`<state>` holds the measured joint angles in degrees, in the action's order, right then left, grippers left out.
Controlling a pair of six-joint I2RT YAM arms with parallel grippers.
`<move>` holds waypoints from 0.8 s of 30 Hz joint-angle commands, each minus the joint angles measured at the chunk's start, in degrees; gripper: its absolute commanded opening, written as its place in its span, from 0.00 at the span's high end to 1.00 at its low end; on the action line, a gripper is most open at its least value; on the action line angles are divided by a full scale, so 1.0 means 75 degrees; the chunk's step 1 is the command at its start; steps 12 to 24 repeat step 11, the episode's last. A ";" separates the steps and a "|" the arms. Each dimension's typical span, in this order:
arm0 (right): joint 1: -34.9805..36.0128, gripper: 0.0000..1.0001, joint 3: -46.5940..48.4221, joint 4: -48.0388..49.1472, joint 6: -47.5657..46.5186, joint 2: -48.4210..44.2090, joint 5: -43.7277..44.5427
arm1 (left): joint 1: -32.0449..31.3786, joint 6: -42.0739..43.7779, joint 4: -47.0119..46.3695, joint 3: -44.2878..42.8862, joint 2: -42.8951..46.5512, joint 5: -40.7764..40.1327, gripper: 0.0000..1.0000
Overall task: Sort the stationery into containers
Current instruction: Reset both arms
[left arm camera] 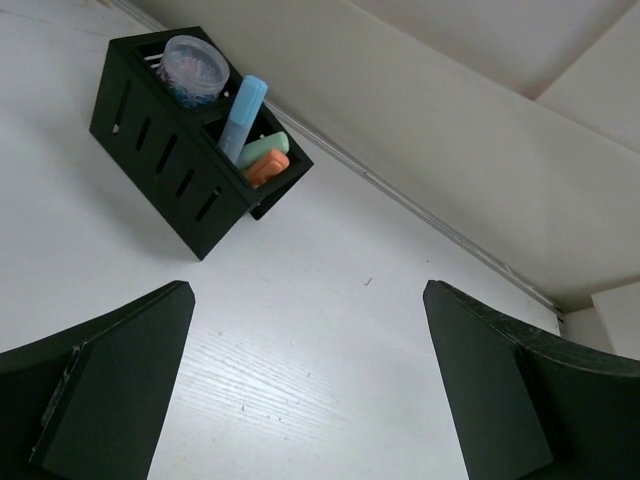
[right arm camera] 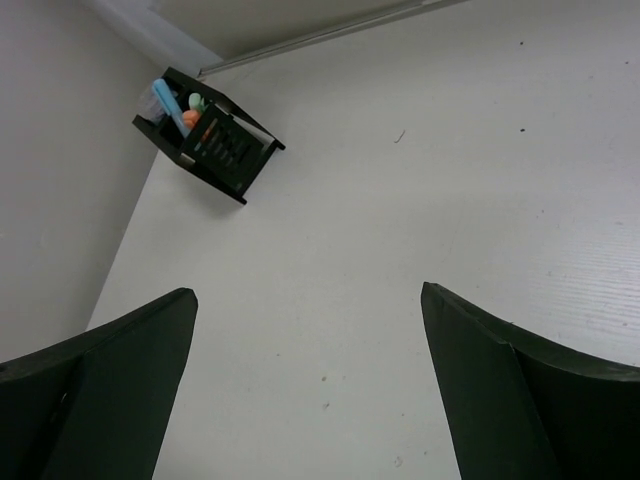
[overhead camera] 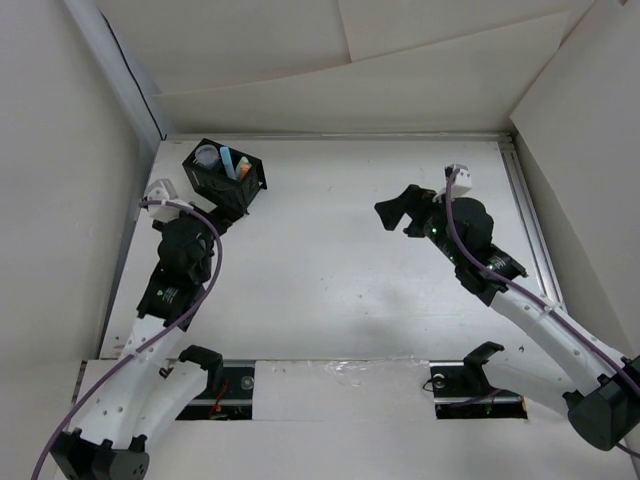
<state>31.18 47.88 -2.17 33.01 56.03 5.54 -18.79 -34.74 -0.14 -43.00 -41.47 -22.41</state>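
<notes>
The black mesh organiser [overhead camera: 225, 172] stands at the table's far left. In it are a round clear plastic tub of small coloured pieces, a blue highlighter [left arm camera: 243, 117] standing upright, a green one [left arm camera: 262, 150] and an orange one [left arm camera: 266, 168]. The yellow highlighter and a second tub do not show. My left gripper [left arm camera: 308, 295] is open and empty, just in front of the organiser [left arm camera: 170, 150]. My right gripper [overhead camera: 400, 214] is open and empty over the right half of the table, far from the organiser [right arm camera: 212, 150]. It also shows in the right wrist view [right arm camera: 308, 295].
White walls close the table on the left, back and right. A metal rail [overhead camera: 528, 220] runs along the right edge. Two black brackets [overhead camera: 202, 362] [overhead camera: 478, 362] sit at the near edge by the arm bases. Purple cables run along both arms.
</notes>
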 commanded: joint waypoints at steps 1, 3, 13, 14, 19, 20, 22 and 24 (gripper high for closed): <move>-0.0032 0.00 0.0261 0.0208 -0.0007 -0.0029 0.0105 | 0.0172 -0.0324 0.0803 -0.0149 0.0256 0.0000 0.00; -0.0032 0.00 0.0261 0.0208 -0.0007 -0.0029 0.0105 | 0.0267 -0.0442 0.0804 -0.0055 0.0256 0.0082 0.00; -0.0032 0.00 0.0261 0.0208 -0.0007 0.0111 0.0035 | 0.0267 0.0179 0.0651 0.0016 -0.0118 0.0821 0.00; -0.0032 0.00 0.0261 0.0208 -0.0007 0.0111 0.0035 | 0.0267 0.0179 0.0651 0.0016 -0.0118 0.0821 0.00; -0.0032 0.00 0.0261 0.0208 -0.0007 0.0111 0.0035 | 0.0267 0.0179 0.0651 0.0016 -0.0118 0.0821 0.00; -0.0032 0.00 0.0261 0.0208 -0.0007 0.0111 0.0035 | 0.0267 0.0179 0.0651 0.0016 -0.0118 0.0821 0.00; -0.0032 0.00 0.0261 0.0208 -0.0007 0.0111 0.0035 | 0.0267 0.0179 0.0651 0.0016 -0.0118 0.0821 0.00; -0.0032 0.00 0.0261 0.0208 -0.0007 0.0111 0.0035 | 0.0267 0.0179 0.0651 0.0016 -0.0118 0.0821 0.00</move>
